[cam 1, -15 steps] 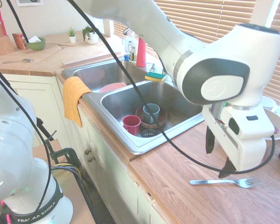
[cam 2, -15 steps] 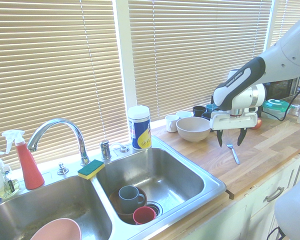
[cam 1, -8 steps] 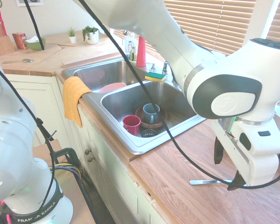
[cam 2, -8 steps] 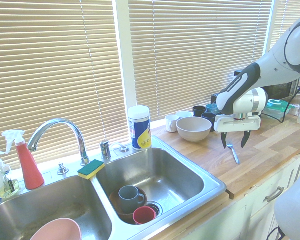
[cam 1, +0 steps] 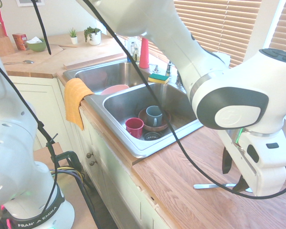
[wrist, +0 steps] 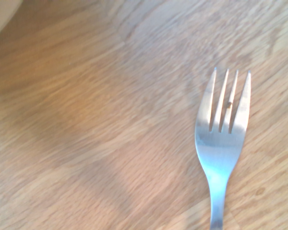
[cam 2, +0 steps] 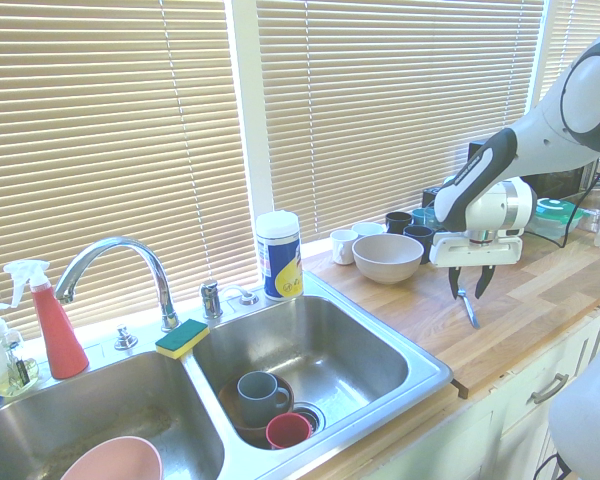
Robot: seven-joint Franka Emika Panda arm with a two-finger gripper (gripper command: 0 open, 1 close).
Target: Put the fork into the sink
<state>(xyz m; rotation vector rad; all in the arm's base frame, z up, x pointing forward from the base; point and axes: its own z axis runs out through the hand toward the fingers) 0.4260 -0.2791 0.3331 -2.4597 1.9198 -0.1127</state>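
**Open gripper low over fork on counter**

Jaws spread apart, dark fingers pointing straight down, nothing between them. Gripper (cam 2: pixel 464 296) hanging low over the fork (cam 2: pixel 469 310), fingertips either side of its upper part; contact with the metal not clear from either outside view. From the other side, gripper (cam 1: pixel 234 175) seen just above the wood, with only the handle end of the fork (cam 1: pixel 214 185) sticking out toward the sink, the rest hidden behind the white hand. Close up from the wrist, fork (wrist: pixel 222 143) lying flat on the counter (wrist: pixel 96 124), four tines sharp and plain.

Wrist vertical, white hand block squarely above the fingers, thick rounded elbow joint directly over it, forearm sloping up and away out of the picture.

Fork resting on the wooden counter (cam 2: pixel 540 300), to the side of the sink (cam 2: pixel 420 372) and well apart from its rim. Beige bowl (cam 2: pixel 387 256) and a cluster of mugs (cam 2: pixel 400 221) behind the gripper, near the blinds. Inside the near basin: grey mug (cam 2: pixel 259 391) on a brown dish, red cup (cam 2: pixel 288 430) beside it. Yellow-green sponge (cam 2: pixel 182 338) on the divider by the tap (cam 2: pixel 120 270). Orange cloth (cam 1: pixel 75 101) draped over the sink's front corner.
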